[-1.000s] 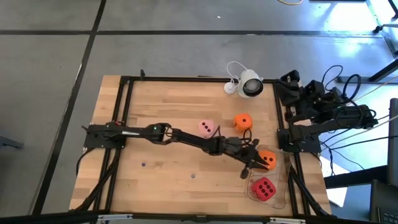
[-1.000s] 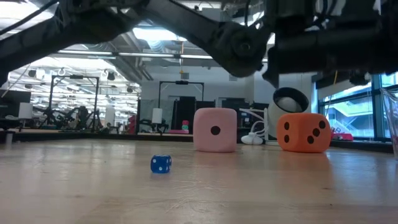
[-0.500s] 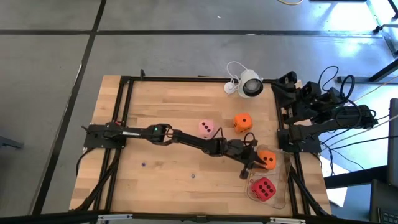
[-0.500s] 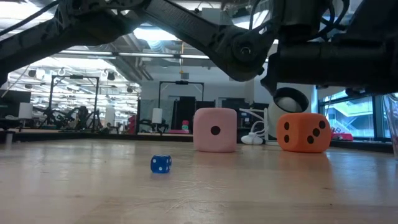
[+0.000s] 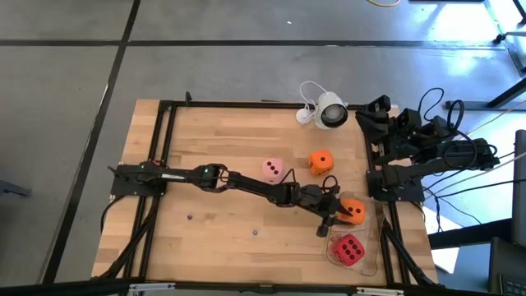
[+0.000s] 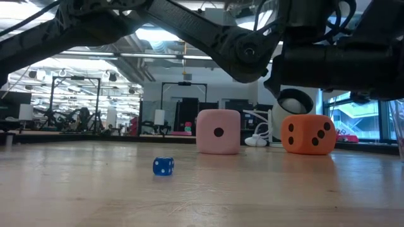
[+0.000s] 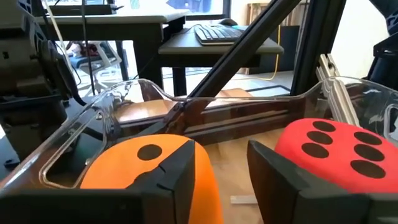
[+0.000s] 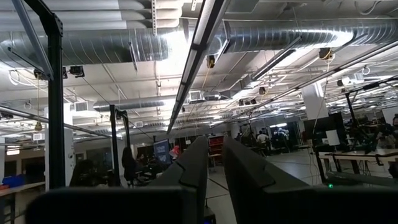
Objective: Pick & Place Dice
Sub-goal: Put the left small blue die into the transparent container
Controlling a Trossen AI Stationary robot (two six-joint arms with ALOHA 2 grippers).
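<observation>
bright overhead strips | window glare right | tool foreground perhaps blurred

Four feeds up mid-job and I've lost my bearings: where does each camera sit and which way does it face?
High view: overhead, straight down on the table; both arms show, left gripper beside an orange die.
Low view: table height, facing the room; pink die, another orange die, arms overhead.
Left wrist view: on the left arm, facing the clear tray; its fingers open, red die alongside.
Right wrist view: on the parked right arm, facing the ceiling.
High and low share the pink die.
</observation>
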